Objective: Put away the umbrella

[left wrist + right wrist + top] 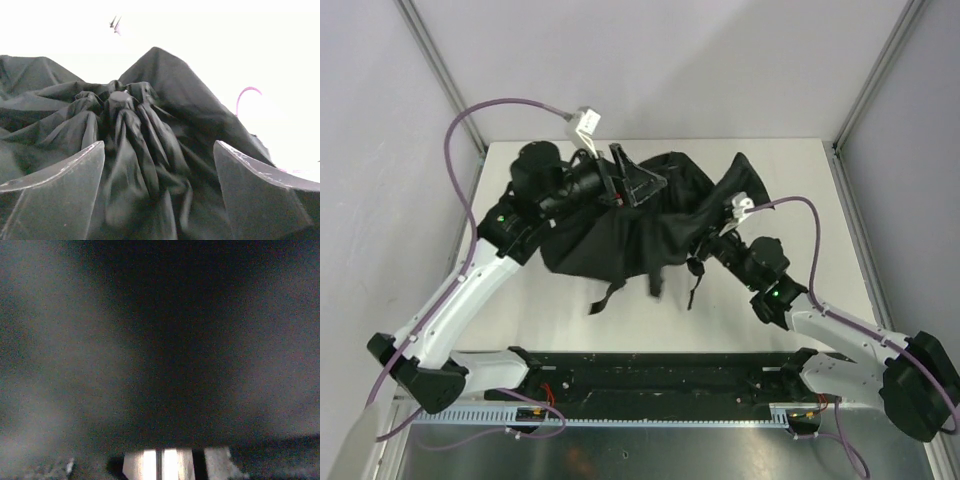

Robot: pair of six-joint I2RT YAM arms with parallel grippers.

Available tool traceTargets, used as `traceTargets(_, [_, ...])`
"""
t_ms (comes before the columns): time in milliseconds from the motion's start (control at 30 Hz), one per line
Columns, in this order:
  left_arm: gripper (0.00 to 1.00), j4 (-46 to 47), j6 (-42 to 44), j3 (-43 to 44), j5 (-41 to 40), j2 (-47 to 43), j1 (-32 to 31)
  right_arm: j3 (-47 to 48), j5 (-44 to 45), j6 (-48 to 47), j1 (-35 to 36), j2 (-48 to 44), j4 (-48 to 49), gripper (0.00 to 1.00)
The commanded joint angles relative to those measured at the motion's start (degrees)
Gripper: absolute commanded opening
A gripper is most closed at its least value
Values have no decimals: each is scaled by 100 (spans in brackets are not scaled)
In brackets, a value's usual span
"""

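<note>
The umbrella hangs as a loose mass of black fabric above the middle of the table, with thin straps trailing toward the near side. My left gripper hovers over its far top edge. In the left wrist view this gripper is open, its dark grey fingers spread wide on either side of a gathered bunch of umbrella fabric. My right gripper is pushed into the fabric's right side. Dark umbrella cloth fills the right wrist view, but the nearly closed jaws can be made out at the bottom.
The white table is bounded by grey walls on the left, back and right. A black rail runs along the near edge between the arm bases. Purple cables loop above both arms.
</note>
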Motion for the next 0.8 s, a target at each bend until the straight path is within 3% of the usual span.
traceTargets(0, [97,320,-76,364,547,-633,399,-231,-705,1185,-740,-357,1220,0])
traceTargets(100, [99,317,-129,112,608,-1159,675,-360,-1652,1474,-1392,-477,1418,0])
traceTargets(300, [99,326,-244,-636,1222,-1767,767,-432,-2543,1713,-2140,-572,1516,0])
traceTargets(400, [93,335,-392,-988,1370,-1675,760,-460,-2816,1852,-2247,-533,1777,0])
traceTargets(600, [69,530,-366,-608,1493,-667,148,-464,-3065,2108,-2113,-413,2165,0])
traceTargets(767, [35,581,-329,-78,1256,452,-279,-465,-3279,2229,-1746,-386,2416,0])
